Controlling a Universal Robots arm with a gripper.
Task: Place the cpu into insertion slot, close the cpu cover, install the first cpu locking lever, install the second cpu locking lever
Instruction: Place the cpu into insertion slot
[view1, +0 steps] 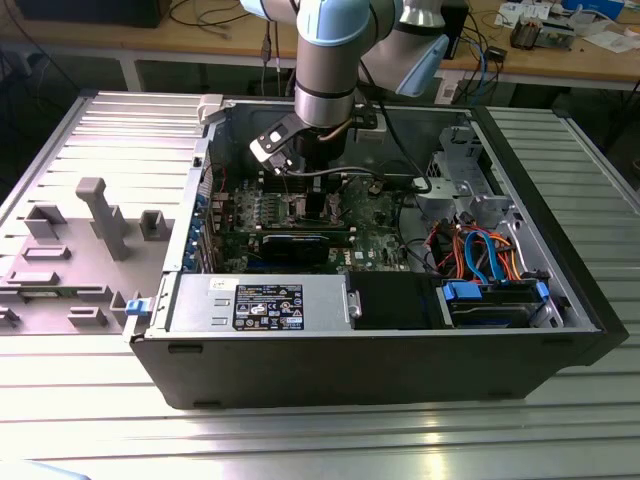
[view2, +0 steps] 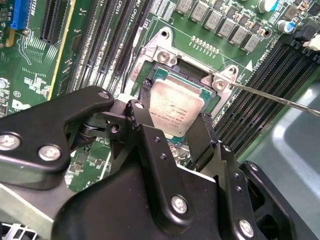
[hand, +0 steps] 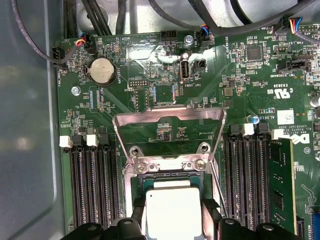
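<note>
Gripper (view2: 172, 120) is clamped onto the cpu (view2: 176, 100), one finger on each of two opposite edges; both wrist views agree. Cpu sits square over the slot (view2: 184, 64) and low in it. Can't tell if it's fully seated or just above.

Cover (hand: 170, 111) is flipped up and open, hinged at the slot edge away from the gripper. A lever (view2: 280, 97) wire sticks out free beside the slot.

In the exterior view the arm (view1: 325, 90) drops into the case (view1: 300, 370) at 12 o'clock from the black card (view1: 295, 243).

Risks, as judged:
- cpu slightly rotated or tilted: slot gets damaged on release or any downward press.
- fingers opening unevenly: chip drags sideways off its keying.
- lever wire runs near one finger (view2: 207, 127): a snag on retract could yank it.
- cover stands open and loose: a bump could drop it onto the gripper.
</note>
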